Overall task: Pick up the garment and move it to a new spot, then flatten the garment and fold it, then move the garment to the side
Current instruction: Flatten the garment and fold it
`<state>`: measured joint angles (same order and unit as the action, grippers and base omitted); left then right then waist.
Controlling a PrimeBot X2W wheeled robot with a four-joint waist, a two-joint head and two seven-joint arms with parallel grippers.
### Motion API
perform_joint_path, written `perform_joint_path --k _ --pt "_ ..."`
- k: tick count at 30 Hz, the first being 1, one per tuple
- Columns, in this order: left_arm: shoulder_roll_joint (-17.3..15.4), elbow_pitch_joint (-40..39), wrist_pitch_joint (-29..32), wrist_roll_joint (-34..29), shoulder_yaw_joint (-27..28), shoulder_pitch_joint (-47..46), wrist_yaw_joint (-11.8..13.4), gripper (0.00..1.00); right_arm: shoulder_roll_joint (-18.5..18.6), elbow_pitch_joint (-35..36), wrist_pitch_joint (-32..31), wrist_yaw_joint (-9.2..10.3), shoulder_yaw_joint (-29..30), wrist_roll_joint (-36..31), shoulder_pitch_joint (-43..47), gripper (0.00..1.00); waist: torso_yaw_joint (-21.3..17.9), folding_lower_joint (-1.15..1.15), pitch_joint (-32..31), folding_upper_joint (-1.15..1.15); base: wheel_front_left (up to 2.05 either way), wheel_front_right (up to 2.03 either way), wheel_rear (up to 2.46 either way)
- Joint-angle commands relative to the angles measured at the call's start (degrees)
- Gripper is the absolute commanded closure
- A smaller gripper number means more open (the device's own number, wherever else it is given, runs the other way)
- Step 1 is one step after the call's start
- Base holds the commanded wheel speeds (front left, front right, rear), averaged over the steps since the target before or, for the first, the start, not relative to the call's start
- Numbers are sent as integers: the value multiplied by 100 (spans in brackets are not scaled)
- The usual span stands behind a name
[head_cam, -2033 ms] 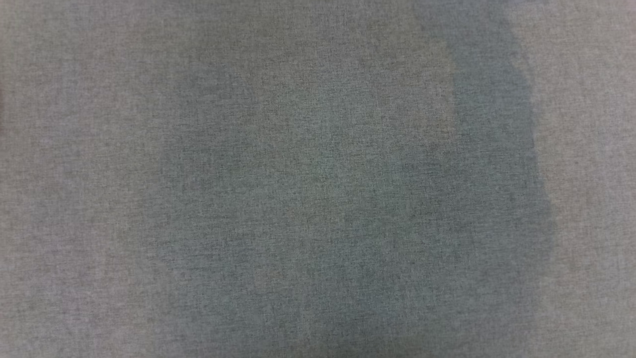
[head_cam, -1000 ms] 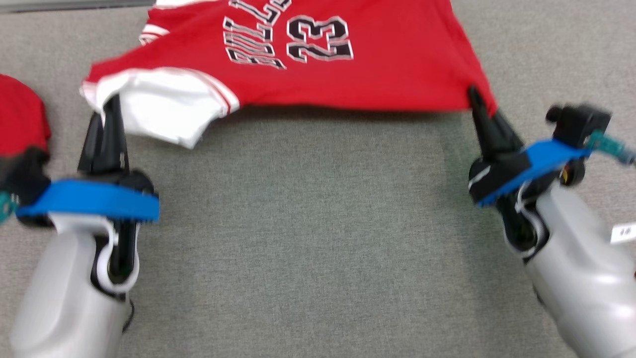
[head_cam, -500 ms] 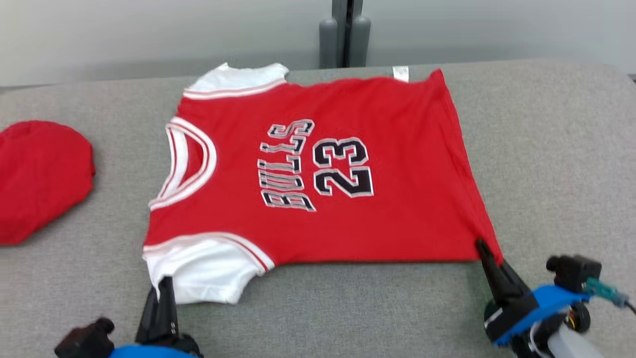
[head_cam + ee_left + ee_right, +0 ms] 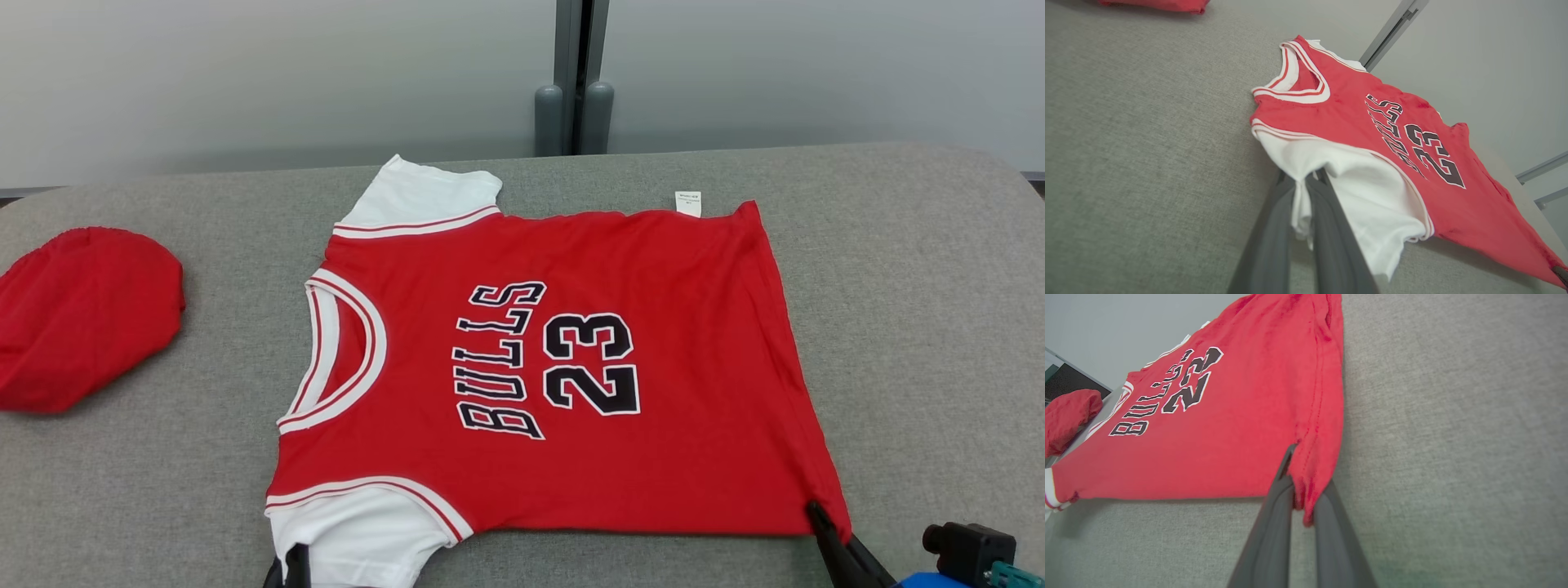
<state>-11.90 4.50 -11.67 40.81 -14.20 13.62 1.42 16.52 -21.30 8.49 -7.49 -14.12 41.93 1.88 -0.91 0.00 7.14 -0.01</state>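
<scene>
Got the grey table [image 4: 898, 327] with the red jersey [image 4: 669, 425] laid nearly flat mid-table, left gripper [image 4: 1301, 175] pinching its white sleeve and right gripper [image 4: 1306, 473] its hem corner toward the table's near edge (fold and sideways move yet to come).
</scene>
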Motion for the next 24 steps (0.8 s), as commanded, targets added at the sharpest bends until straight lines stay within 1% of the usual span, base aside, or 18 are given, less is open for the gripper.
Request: perform_joint_path --k 1,7,12,18,24 --pt "-24 -52 31 -36 -43 -25 -9 100 -49 133 -89 -1 109 -74 115 100 4 0 3 1 0 0 0" --pt "-67 -125 133 -49 -122 -258 -86 100 -260 664 -527 -2 474 -292 234 100 14 0 21 1 0 0 0" --pt "-161 -121 191 -45 -134 -397 -155 100 -387 953 -891 -2 696 -392 261 100 -20 0 39 1 0 0 0" --pt "-230 -74 273 -65 -174 -583 -216 100 -514 1059 -1214 -2 851 -389 130 100 -30 0 51 1 0 0 0" --pt "-324 115 388 -66 -223 -922 -347 100 -621 1038 -1517 -2 1006 -378 -87 100 5 0 81 1 0 0 0"
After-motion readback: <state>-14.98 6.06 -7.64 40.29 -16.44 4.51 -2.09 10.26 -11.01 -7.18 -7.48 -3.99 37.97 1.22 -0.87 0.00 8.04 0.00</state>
